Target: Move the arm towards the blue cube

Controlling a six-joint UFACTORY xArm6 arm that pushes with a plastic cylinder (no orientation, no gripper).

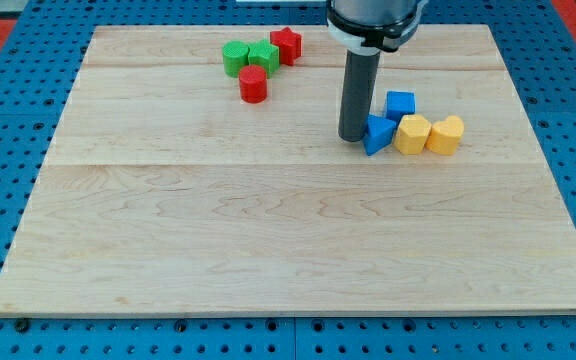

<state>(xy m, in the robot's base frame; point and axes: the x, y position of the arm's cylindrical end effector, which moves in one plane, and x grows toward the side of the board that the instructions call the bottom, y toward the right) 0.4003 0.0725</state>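
The blue cube (400, 104) sits on the wooden board right of centre, near the view's top. A blue triangular block (377, 134) lies just below and left of it. My tip (353, 137) rests on the board, touching or almost touching the left side of the blue triangular block, a short way below and left of the blue cube. The dark rod rises straight up from the tip to the arm at the view's top.
A yellow hexagonal block (413, 133) and a yellow heart-like block (446, 134) lie right of the blue triangle. Near the top left of centre sit a green block (235, 58), a second green block (263, 56), a red star (286, 45) and a red cylinder (253, 84). The wooden board (268, 240) lies on a blue pegboard.
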